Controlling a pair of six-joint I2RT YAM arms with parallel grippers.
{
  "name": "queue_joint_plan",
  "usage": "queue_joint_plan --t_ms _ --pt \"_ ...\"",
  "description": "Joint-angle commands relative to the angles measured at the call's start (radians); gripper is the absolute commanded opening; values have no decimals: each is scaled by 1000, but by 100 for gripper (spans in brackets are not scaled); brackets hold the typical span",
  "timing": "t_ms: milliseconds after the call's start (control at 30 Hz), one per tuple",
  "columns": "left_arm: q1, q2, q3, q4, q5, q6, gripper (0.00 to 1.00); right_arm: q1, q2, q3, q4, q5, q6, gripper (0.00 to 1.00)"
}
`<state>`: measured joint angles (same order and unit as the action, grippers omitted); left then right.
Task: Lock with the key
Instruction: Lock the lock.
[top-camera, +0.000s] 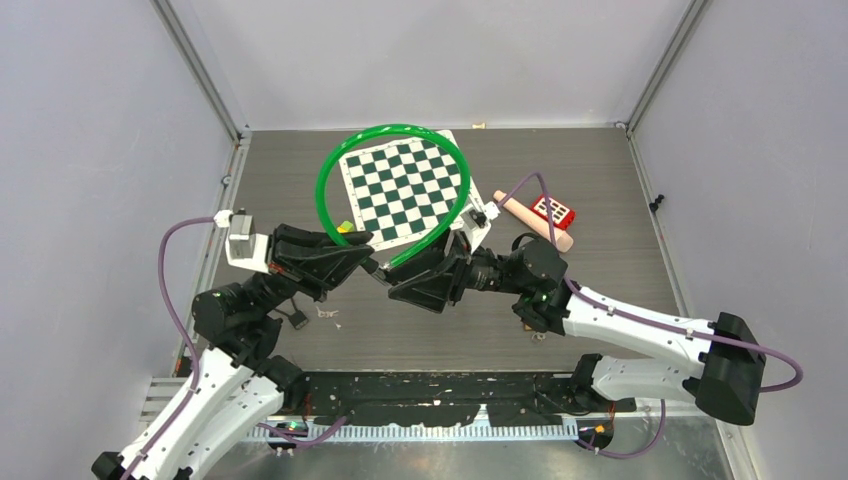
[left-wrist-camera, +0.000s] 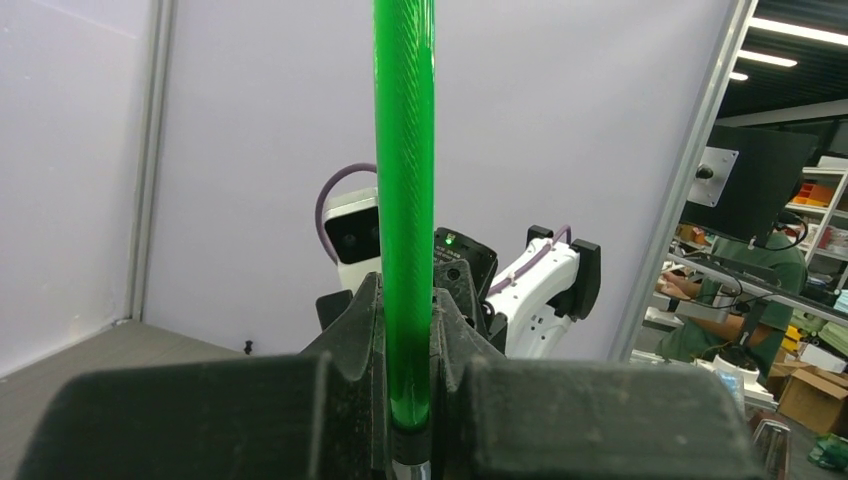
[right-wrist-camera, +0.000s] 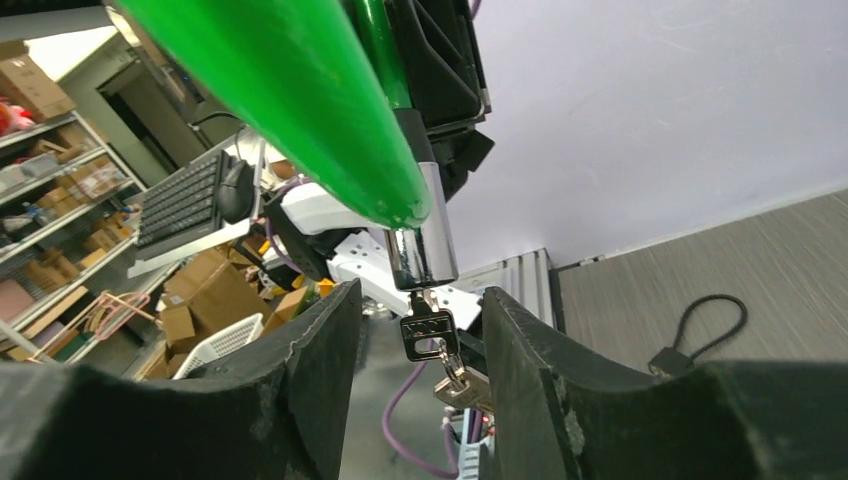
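The large glossy green plastic-sheathed cable loop (top-camera: 395, 128) is clamped near one end by the left gripper (left-wrist-camera: 405, 300). Its fingers are pressed tight against both sides of the cable, which rises straight up out of them in the left wrist view.

Just past that grip, and directly above the right gripper (right-wrist-camera: 420, 295), sits the short chrome metal lock barrel (right-wrist-camera: 425, 240) that caps the cable. The right gripper stands about half open and holds nothing. A clear gap shows on each side between its dark fingers (right-wrist-camera: 320, 340) and the small silver key with a black head (right-wrist-camera: 428, 335), which hangs from the barrel's mouth between them. A second silver key (right-wrist-camera: 462, 388) dangles on a ring just below the fingertips.

To do this step well, the right gripper probably needs to close squarely on the flat of the black head, not on the ring or the spare key. It should then turn about the barrel's own axis while the left gripper holds the cable firm. An off-centre pinch could bend the key or let it slip.

The black head carries pale lettering, too small to read. No other writing is legible.
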<state>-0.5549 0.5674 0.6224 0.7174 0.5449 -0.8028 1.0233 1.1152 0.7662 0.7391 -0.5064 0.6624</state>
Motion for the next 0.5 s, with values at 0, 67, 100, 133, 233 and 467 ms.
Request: queue_joint_plan --t_ms 0,67,100,133,233,467 --pt "1 4 42 139 -9 -10 0 -1 5 4 156 -56 57 51" --pt "2 5 43 144 -8 -10 0 -2 7 1 161 -57 59 48" --pt "1 3 43 145 -8 -9 0 -2 5 0 159 -55 58 46" --pt "1 1 43 145 -9 -9 0 -2 4 -3 151 -50 53 42" --pt "2 -3 47 145 -12 -7 0 -2 -5 -10 144 -55 28 42" --pt "1 0 57 148 5 -20 0 -1 -16 -12 80 -63 -26 56"
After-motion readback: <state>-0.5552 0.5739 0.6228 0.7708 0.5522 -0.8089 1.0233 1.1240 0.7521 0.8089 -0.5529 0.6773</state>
